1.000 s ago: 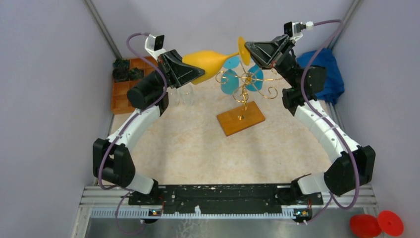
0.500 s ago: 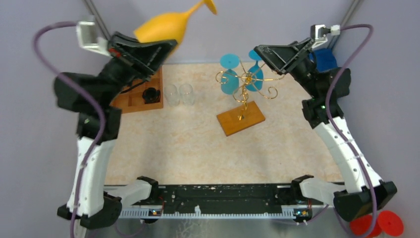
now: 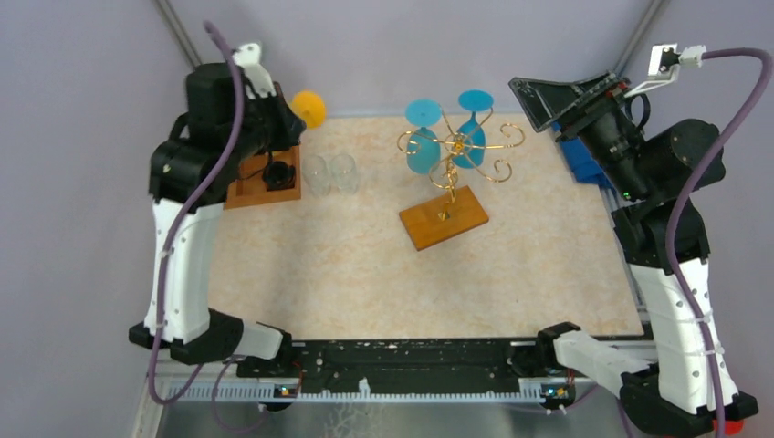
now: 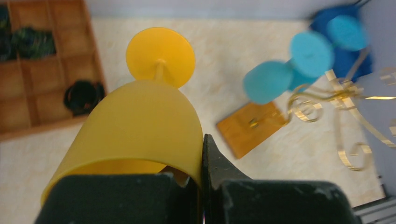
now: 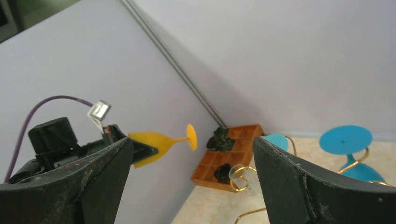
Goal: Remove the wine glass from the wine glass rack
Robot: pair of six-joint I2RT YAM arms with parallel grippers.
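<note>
A yellow wine glass [image 4: 135,126] is held clear of the rack near the back-left corner, its stem roughly level and its round foot [image 3: 309,108] pointing away from the wrist. My left gripper [image 4: 201,154] is shut on the rim of its bowl, one finger inside and one outside. The wine glass rack [image 3: 454,146], gold wire on an orange-brown wooden base [image 3: 444,217], stands mid-table with two blue glasses [image 3: 422,151] hanging from it. My right gripper [image 3: 548,96] hovers high at the back right, open and holding nothing, facing the yellow wine glass [image 5: 159,141].
An orange compartmented tray [image 3: 260,187] with dark items sits at the back left under the left arm. Two clear glasses [image 3: 329,173] stand beside it. A blue cloth [image 3: 577,157] lies at the back right. Grey walls close in the sides and back.
The right gripper opened off the yellow glass's foot and drew back to the right. The left arm carried the glass away from the rack, up and then down toward the back-left corner.
</note>
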